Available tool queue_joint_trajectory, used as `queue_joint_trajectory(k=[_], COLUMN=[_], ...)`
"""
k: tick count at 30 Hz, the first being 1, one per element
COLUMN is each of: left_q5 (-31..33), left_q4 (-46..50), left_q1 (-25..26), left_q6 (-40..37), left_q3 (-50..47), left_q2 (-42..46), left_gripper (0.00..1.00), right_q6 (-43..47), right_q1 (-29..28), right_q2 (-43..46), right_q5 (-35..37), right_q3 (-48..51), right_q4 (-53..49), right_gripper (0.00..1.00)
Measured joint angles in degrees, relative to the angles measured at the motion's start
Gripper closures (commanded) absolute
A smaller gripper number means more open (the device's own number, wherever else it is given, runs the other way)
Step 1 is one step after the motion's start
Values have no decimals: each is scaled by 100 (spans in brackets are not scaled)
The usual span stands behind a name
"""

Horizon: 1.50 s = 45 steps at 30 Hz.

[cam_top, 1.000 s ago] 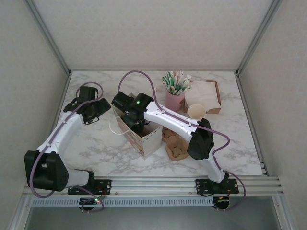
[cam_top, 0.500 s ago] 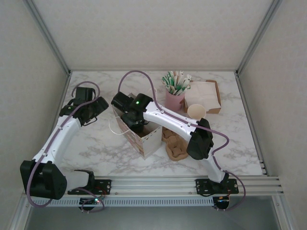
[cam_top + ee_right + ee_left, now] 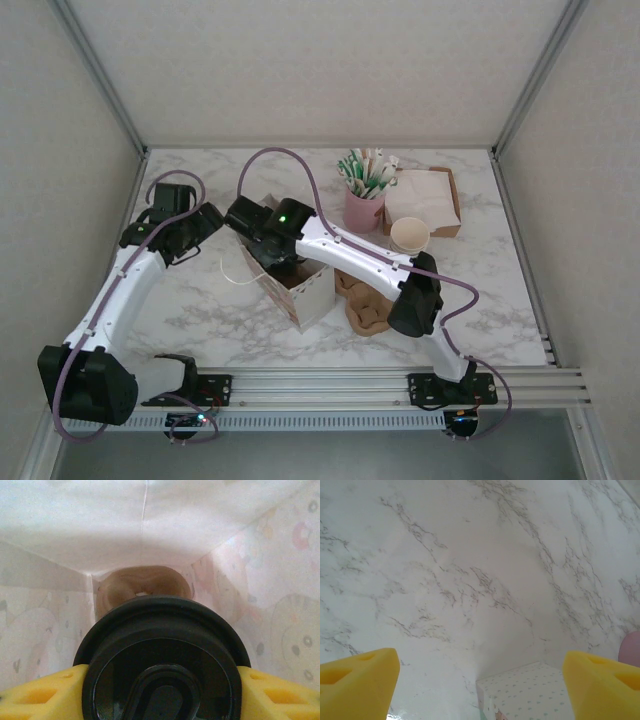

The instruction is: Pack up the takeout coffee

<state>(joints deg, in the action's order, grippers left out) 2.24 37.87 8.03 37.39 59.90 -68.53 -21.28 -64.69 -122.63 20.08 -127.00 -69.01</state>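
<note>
takeout coffee (image 3: 162,650) in right pincer (image 3: 160,692), inside bag (image 3: 150,525)

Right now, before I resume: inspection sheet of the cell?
Surface: marble table, no spills seen.
Job's things: takeout coffee, black lid on, inside the patterned bag; brown insert below it.
Clutter: pink straw holder, napkin box, cream cup stack, brown carriers, all right of the bag.
Grippers: right gripper shut on the coffee; left gripper open, over marble beside the bag.
Cables: purple cables looped free, no snag seen.
Surroundings: white walls, aluminium rail.
</note>
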Motion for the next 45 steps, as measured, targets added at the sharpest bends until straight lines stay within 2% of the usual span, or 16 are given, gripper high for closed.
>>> queue_joint_trajectory(k=[12, 24, 30, 37, 45], left_q5=[0, -50, -267, -721, -1121], left_q4=[101, 136, 332, 643, 1084], left_q1=[0, 0, 0, 0, 0], left_q6=[-2, -7, -192, -590, -1071], left_q3=[42, 70, 431, 1010, 1480], left_q2=[98, 149, 238, 446, 452], left_gripper=[15, 14, 14, 14, 18], right_q6=[-256, -341, -341, -339, -334], right_q1=[15, 219, 219, 219, 221], right_q2=[-2, -28, -28, -44, -286], right_q5=[68, -212, -234, -225, -232], right_q3=[280, 260, 149, -452, -481], right_q4=[-26, 35, -76, -505, -826], right_gripper=[41, 42, 42, 42, 42])
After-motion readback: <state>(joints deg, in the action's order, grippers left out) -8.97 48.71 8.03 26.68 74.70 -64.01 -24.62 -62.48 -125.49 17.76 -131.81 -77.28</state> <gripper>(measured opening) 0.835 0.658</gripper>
